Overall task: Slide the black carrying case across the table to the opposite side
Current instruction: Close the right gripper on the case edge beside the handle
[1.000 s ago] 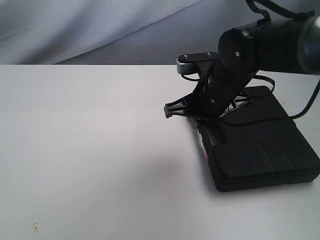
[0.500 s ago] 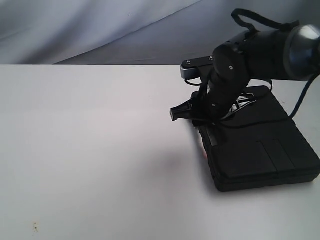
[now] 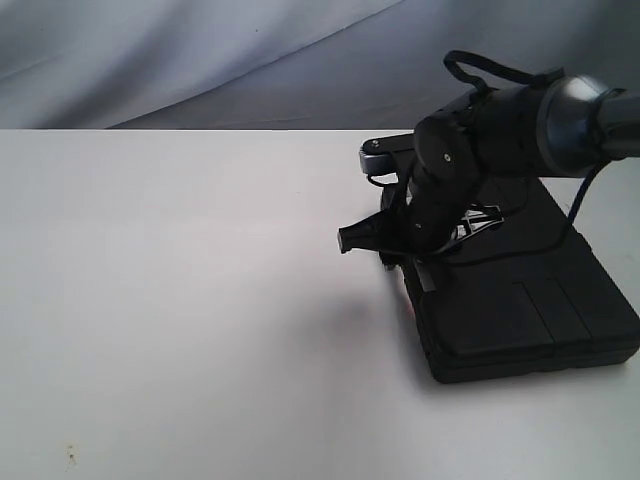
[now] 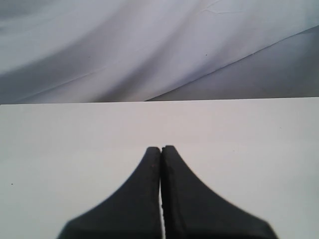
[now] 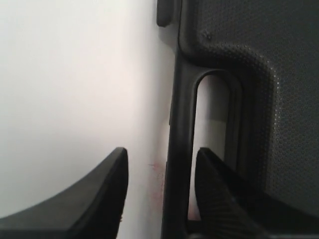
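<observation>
Exterior view: black case (image 3: 520,310) lying flat on the right part of the white table (image 3: 180,300), near its right edge. The right gripper (image 3: 372,245) hangs low over the case's left edge. Right wrist view: jaws spread, straddling the bar of the handle (image 5: 182,124), one finger over bare tabletop, the other at the handle slot. Whether either finger touches the bar cannot be told. Left wrist view: left gripper (image 4: 160,148) with jaws pressed together, holding nothing, above bare table; grey cloth (image 4: 124,45) hangs beyond the far edge.
</observation>
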Controlling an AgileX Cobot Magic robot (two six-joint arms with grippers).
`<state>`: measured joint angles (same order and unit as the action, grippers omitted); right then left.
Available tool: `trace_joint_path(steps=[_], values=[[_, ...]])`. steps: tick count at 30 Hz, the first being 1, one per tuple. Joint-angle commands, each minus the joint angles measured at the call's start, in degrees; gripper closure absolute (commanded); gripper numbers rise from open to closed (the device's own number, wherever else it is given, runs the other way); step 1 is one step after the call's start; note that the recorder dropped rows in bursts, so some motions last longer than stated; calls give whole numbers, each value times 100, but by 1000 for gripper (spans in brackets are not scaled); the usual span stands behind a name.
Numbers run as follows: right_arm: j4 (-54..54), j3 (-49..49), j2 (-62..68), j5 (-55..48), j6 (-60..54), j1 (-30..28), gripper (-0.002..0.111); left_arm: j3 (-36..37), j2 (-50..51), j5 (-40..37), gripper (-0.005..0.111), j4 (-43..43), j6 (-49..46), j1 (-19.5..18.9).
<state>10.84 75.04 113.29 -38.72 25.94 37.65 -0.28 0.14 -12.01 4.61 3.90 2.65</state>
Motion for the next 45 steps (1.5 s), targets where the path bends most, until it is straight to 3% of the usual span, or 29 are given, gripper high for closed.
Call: trace_joint_path(steps=[1,26,31,39,45], values=[[223,37,43,125,219,-65,70,28,-14,64,107,15,27,-5],[4,37,448,304,241,-237,71,28,-14,64,107,15,27,-5],[-187,37,448,475,241,-237,81,28,-14,64,107,15,27,-5],[-235,37,448,570,241,-237,108,28,-14,64,107,15,27,-5],[-356,37,448,548,241,-225,108,28,-14,64,107,15,27,-5]])
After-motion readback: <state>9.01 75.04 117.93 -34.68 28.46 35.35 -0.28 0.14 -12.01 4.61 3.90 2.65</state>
